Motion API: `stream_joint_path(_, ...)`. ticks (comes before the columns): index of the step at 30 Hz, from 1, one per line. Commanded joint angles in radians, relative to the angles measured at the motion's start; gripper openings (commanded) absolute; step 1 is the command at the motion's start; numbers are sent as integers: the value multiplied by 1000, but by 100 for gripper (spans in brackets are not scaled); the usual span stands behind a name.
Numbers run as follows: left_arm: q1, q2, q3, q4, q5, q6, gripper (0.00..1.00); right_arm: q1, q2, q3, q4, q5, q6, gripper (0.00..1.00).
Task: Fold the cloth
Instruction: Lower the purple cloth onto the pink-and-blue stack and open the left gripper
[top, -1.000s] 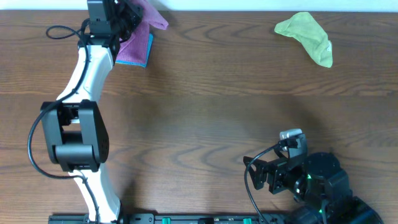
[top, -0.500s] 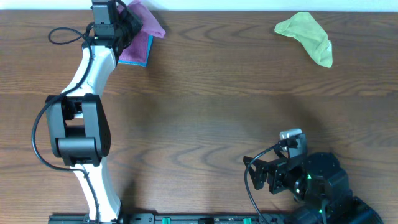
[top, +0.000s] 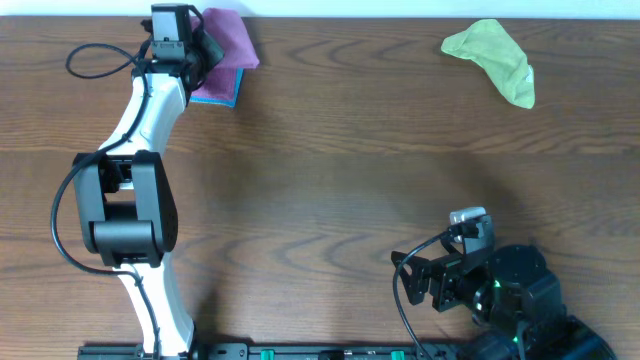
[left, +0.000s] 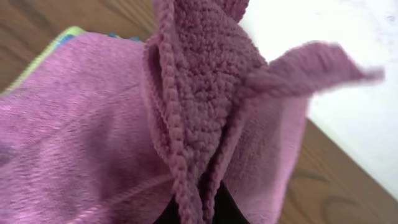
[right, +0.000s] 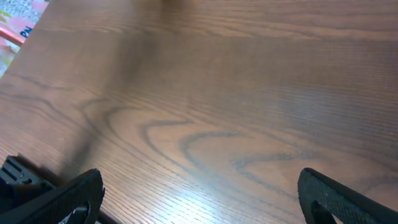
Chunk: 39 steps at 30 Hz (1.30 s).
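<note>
Your left arm (top: 135, 115) reaches the table's (top: 330, 150) far-left corner since the cloth (left: 205, 93) sits there on a folded stack (top: 220, 96), left gripper (left: 202, 210) pinching a ridge to lay it down, I'd guess; right gripper (right: 199, 180) parked near right, fingers spread.

The cloth (top: 232, 40) is plain purple, the underlying cloth (top: 225, 98) blue, the far cloth (top: 492, 58) lime-green, the table (top: 350, 180) brown woodgrain.

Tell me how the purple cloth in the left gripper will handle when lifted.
Probably floppy: the purple cloth bunches into folds where the left gripper pinches it. Likely light, as one corner sticks out unsupported. Its fuzzy pile should grip rather than slip.
</note>
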Motion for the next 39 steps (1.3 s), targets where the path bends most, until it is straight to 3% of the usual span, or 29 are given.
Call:
stream_joint_path(1, 11, 7, 25, -11, -66, 65, 6, -5, -6, -5, -1, 3, 15, 99)
stream_joint_path(19, 39, -24, 26, -44, -80, 193, 6, -5, -6, -5, -1, 3, 15, 99)
stream_joint_path(33, 46, -25, 26, -123, -158, 200, 6, -5, -6, -5, -1, 3, 15, 99)
stream_joint_path(39, 56, -25, 26, -127, -163, 201, 27, -5, -6, -5, -1, 3, 15, 99)
